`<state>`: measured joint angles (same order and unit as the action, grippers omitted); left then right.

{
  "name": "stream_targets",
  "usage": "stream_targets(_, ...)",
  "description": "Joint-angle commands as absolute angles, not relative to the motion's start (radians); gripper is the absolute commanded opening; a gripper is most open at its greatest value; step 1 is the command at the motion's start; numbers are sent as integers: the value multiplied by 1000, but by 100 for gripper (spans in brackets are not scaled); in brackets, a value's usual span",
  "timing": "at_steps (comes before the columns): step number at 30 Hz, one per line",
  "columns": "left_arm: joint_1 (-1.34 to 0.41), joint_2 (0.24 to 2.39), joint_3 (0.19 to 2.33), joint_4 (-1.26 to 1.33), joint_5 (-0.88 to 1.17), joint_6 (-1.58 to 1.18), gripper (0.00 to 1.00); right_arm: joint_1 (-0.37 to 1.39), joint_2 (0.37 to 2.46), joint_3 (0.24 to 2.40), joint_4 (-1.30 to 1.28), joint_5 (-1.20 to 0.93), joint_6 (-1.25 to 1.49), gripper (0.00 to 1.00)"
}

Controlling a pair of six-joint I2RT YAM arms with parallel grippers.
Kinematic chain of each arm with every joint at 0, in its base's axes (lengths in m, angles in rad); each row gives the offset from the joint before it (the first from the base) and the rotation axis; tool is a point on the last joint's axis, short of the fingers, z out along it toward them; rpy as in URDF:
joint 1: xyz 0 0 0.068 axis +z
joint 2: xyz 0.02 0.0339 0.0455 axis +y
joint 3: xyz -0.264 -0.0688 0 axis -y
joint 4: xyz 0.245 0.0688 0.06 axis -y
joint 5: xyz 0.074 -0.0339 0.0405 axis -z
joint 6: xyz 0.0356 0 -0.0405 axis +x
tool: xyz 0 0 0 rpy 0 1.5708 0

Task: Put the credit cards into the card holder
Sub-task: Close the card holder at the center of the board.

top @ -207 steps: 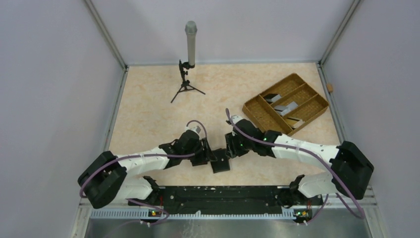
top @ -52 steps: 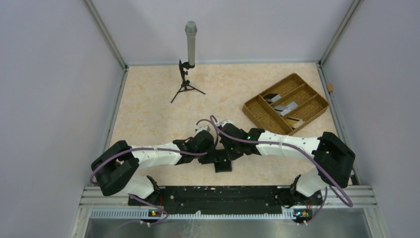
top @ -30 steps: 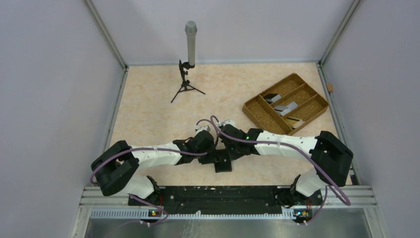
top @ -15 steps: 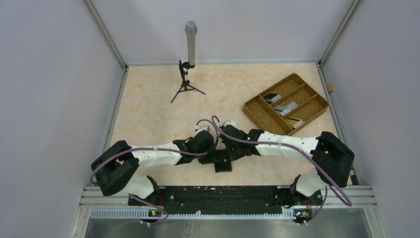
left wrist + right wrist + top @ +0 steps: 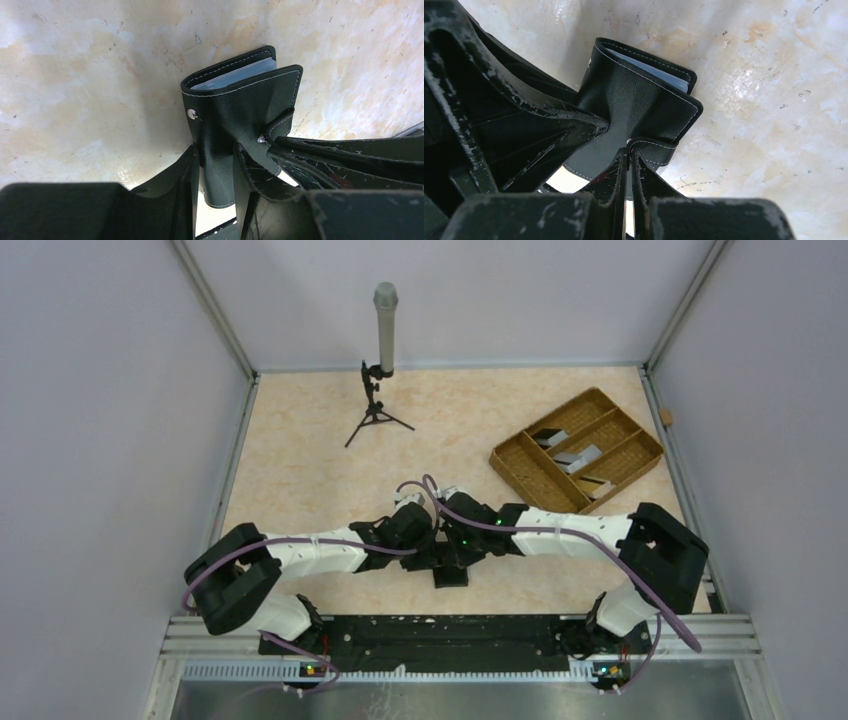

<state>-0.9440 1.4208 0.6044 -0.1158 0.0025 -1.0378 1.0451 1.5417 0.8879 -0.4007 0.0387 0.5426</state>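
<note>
Toward the back left of the pale, marbled beige tabletop [image 5: 300,470], a grey cylindrical microphone on a small black tripod [image 5: 383,350] stands upright, well apart from both arms.

In the middle, near the front edge, the small black bifold leather card holder [image 5: 245,100] with white stitching sits between the two wrists. They crowd over it, so the overhead view shows only its near corner. The left gripper [image 5: 215,152] is clamped on it, with one black finger at the spine edge and the other over the front cover. The right gripper [image 5: 628,150] comes in from the other side with its fingers pressed together. Their tips nip the short black clasp tab [image 5: 656,149] close to its silver snap. The holder gapes a little at its far edge, where pale translucent sleeves [image 5: 235,75] show. Purple cables [image 5: 420,488] loop over both wrists.

Further right, well apart from the holder, a brown woven divided tray [image 5: 520,472] lies at a slant. The pale grey and dark credit cards [image 5: 577,456] rest in its compartments. Beyond it, at the table's right edge, sits a tiny brown object [image 5: 665,417] that is too small to identify.

The cards in the tray are too small to count with any certainty. Whether any card sits inside the holder's sleeves cannot be told. The holder's near end is cut off behind the fingers in both wrist views. The dark, blurred gripper bodies block the lower part of each of those views.
</note>
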Motion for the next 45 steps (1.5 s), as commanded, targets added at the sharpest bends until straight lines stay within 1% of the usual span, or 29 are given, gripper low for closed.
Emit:
stream_targets(1,-956,1482,579,-163,-14,-1011,33,1059,1585,909,-383,8,544,0)
stream_targets(8,-955,1482,578,-160,-14,-1012,33,1060,1569,929,-470,111,540,0)
stream_targets(18,-956,1482,575,-158,-13,-1015,32,1065,1585,933,-487,138,533,0)
stream_targets(30,-955,1493,566,-135,-5,-1022,32,1081,1604,920,-404,58,552,0)
stream_targets(37,-956,1502,564,-114,-5,-1023,32,1104,1642,934,-399,56,560,0)
stream_targets(41,-956,1508,555,-88,33,-1030,32,1121,1669,942,-388,57,577,0)
stream_targets(45,-956,1510,535,-53,38,-1045,27,1131,1676,928,-359,54,608,0)
